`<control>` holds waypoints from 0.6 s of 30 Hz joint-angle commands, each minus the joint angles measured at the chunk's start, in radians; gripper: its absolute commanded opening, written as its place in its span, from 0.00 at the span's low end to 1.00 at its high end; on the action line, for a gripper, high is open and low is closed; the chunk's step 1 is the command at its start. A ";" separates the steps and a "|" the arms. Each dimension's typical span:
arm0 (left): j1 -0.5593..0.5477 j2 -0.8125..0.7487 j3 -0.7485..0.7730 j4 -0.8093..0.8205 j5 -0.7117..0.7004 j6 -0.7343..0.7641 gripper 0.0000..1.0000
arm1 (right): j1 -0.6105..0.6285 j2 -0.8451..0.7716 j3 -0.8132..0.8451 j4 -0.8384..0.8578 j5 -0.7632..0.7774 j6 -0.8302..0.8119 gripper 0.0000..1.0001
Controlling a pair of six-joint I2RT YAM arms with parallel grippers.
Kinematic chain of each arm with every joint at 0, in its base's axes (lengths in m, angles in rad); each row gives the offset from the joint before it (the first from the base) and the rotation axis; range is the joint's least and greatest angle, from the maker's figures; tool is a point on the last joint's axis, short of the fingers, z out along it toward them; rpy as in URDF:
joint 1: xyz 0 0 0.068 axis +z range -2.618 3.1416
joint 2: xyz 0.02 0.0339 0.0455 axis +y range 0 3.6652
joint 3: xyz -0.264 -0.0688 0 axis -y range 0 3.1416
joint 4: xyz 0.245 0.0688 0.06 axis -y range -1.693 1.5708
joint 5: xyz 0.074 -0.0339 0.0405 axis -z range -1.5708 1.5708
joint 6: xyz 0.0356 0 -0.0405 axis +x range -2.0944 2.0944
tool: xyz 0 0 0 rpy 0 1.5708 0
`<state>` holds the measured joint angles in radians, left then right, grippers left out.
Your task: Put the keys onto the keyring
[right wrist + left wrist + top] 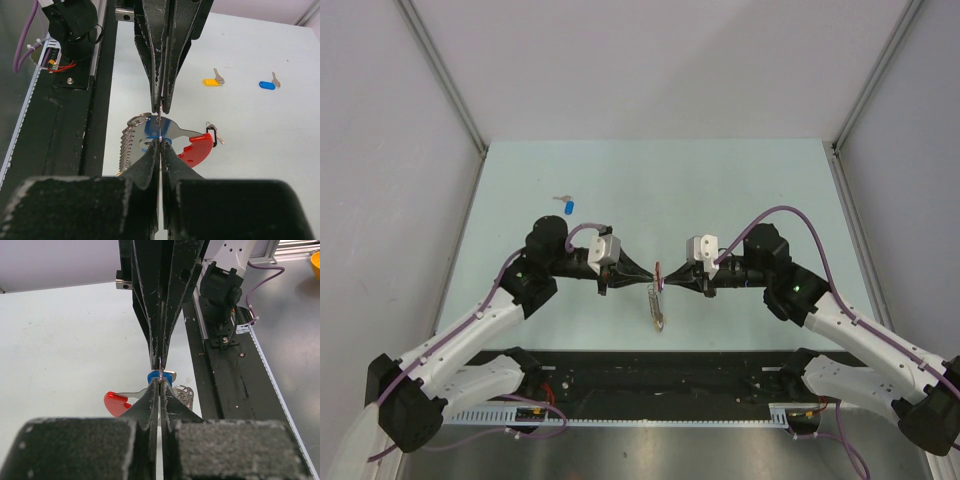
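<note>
My left gripper [642,276] and right gripper [670,279] meet tip to tip over the near middle of the table. The right is shut on a blue key and the left on the keyring [658,305], which hangs under them. In the right wrist view the keyring [172,131] shows its silver curve and red arc [199,150]. In the left wrist view the red arc [117,402] sits low left. The blue key head [160,377] sits right under the meeting tips and also shows in the right wrist view [149,131]. Another blue key [568,206] lies on the far left table, and a yellow key [212,81] lies near it.
A stack of small split rings [128,145] hangs on the keyring, and a black-rimmed tag [213,134] lies on the table beyond it. The black base rail [660,375] runs along the near table edge. Grey walls [410,120] enclose the table on three sides.
</note>
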<state>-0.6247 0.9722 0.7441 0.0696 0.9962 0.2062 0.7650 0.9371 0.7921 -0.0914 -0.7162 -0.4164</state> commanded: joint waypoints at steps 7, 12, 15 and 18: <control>0.017 -0.035 0.017 0.048 0.015 -0.002 0.00 | 0.007 -0.011 0.001 0.051 -0.017 0.002 0.00; 0.017 -0.033 0.018 0.048 0.019 -0.005 0.00 | 0.008 -0.014 0.001 0.053 -0.023 0.005 0.00; 0.017 -0.030 0.018 0.048 0.022 -0.007 0.00 | 0.008 -0.012 0.001 0.058 -0.026 0.007 0.00; 0.017 -0.029 0.020 0.049 0.028 -0.008 0.00 | 0.008 -0.014 0.002 0.064 -0.032 0.011 0.00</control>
<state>-0.6147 0.9638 0.7441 0.0708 0.9962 0.2062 0.7670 0.9371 0.7914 -0.0803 -0.7238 -0.4149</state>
